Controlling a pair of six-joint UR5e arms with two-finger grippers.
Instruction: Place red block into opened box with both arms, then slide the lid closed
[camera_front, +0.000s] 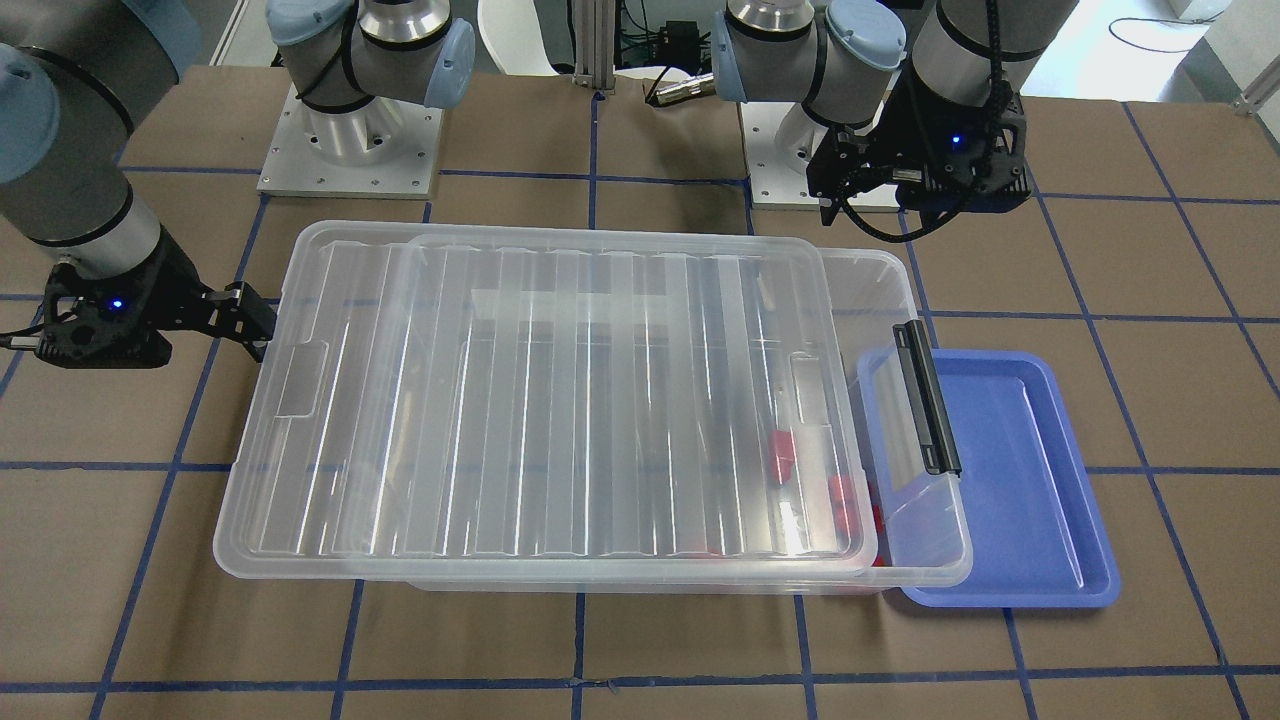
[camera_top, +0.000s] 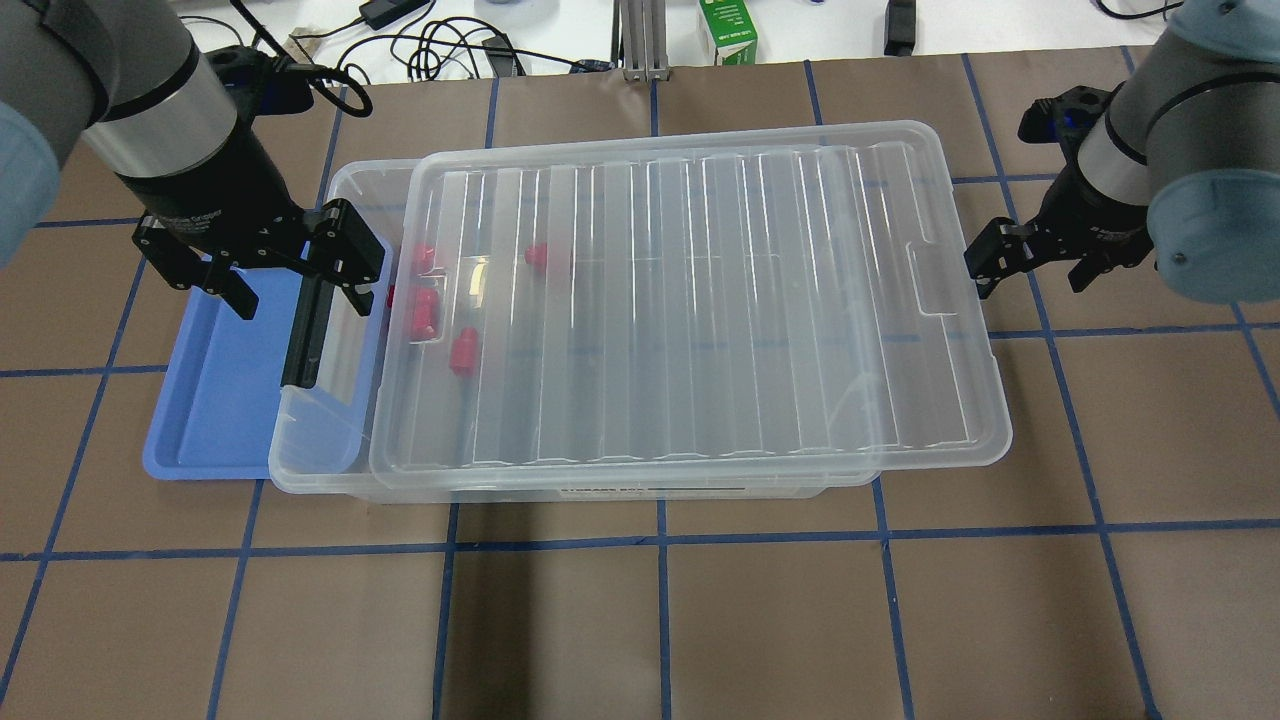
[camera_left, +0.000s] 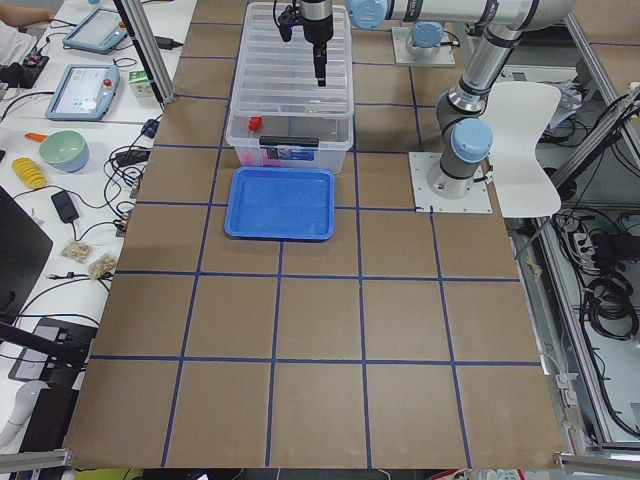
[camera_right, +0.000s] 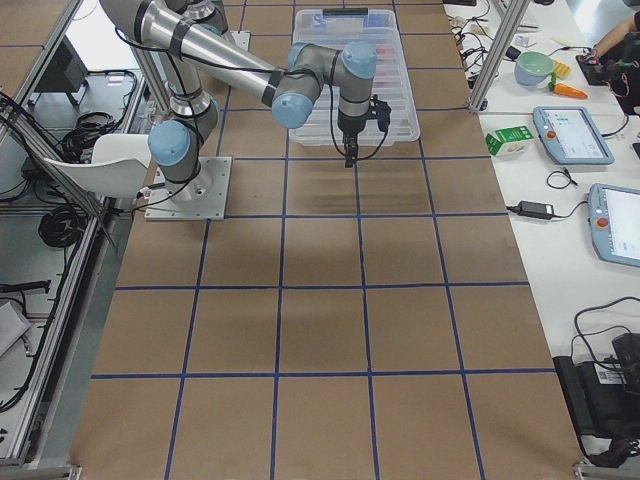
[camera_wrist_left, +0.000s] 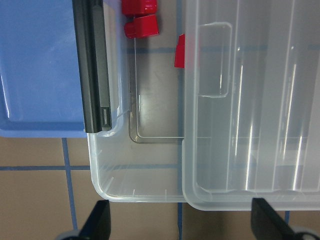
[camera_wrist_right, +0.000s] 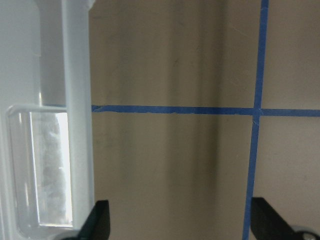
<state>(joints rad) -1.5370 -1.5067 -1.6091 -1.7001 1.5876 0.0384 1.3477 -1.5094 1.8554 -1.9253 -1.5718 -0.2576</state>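
Observation:
The clear box (camera_top: 300, 452) lies across the table with its lid (camera_top: 700, 300) resting on top, shifted toward my right side, so a strip at the latch end stays uncovered. Several red blocks (camera_top: 425, 315) lie inside at that end, most of them under the lid; the left wrist view shows two red blocks (camera_wrist_left: 141, 25) in the gap. My left gripper (camera_top: 290, 270) hangs open high up, off to the side of the black latch bar (camera_top: 305, 330). My right gripper (camera_top: 1030, 262) is open, low beside the lid's far short edge; I cannot tell whether it touches the lid.
A shallow blue tray (camera_top: 215, 400) sits against the box's latch end, partly under it. Cables and a green carton (camera_top: 728, 30) lie beyond the far table edge. Brown table surface with blue tape lines surrounds the box.

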